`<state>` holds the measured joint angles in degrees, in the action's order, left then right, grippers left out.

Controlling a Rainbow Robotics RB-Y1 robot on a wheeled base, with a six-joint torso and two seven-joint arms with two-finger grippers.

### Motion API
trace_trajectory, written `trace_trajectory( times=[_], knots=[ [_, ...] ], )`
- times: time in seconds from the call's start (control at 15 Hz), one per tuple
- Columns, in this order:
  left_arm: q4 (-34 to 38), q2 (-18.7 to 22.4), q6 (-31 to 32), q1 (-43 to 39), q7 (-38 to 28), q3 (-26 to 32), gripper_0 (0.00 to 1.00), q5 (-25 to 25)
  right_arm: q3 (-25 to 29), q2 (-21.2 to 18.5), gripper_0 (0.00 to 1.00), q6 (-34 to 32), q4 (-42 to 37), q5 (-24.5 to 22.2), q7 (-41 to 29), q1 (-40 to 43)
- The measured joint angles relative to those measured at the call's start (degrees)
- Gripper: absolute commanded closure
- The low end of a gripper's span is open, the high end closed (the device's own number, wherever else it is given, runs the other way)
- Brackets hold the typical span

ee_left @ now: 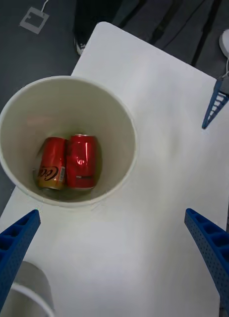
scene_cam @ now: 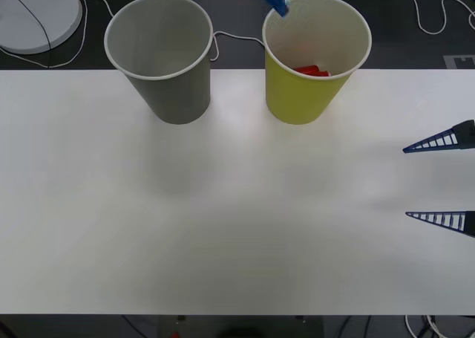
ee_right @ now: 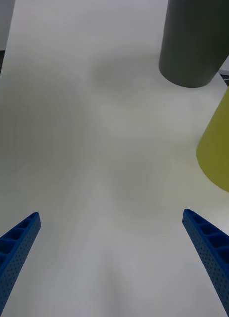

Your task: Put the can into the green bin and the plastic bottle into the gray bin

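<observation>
In green bin [ee_left: 125,116], can [ee_left: 83,161] flat.

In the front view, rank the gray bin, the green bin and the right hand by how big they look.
1. The gray bin and the green bin look alike in size, standing side by side at the table's far edge, so they tie.
2. The right hand, open at the right edge, is cut off and looks smallest.
</observation>
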<state>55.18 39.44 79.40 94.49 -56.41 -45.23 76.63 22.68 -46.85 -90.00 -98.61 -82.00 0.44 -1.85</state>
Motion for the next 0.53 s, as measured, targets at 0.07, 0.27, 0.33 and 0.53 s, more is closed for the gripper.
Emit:
trace_trajectory(
  times=[0.07,0.27,0.33,0.53],
  knots=[
    [3.93,2.21,1.02,-2.43,0.19,2.09,0.00,0.86,0.00,0.00,0.00,0.00,0.00,0.00,0.00,0.00],
    [13.19,7.79,3.50,-10.75,1.53,8.90,0.00,2.09,0.00,0.00,0.00,0.00,0.00,0.00,0.00,0.00],
    [16.23,9.51,3.84,-13.73,2.54,11.11,0.00,2.42,0.00,0.00,0.00,0.00,0.00,0.00,0.00,0.00],
    [23.43,13.75,4.84,-24.18,7.05,18.78,0.00,2.89,0.00,0.00,0.00,0.00,0.00,0.00,0.00,0.00]
  ],
)
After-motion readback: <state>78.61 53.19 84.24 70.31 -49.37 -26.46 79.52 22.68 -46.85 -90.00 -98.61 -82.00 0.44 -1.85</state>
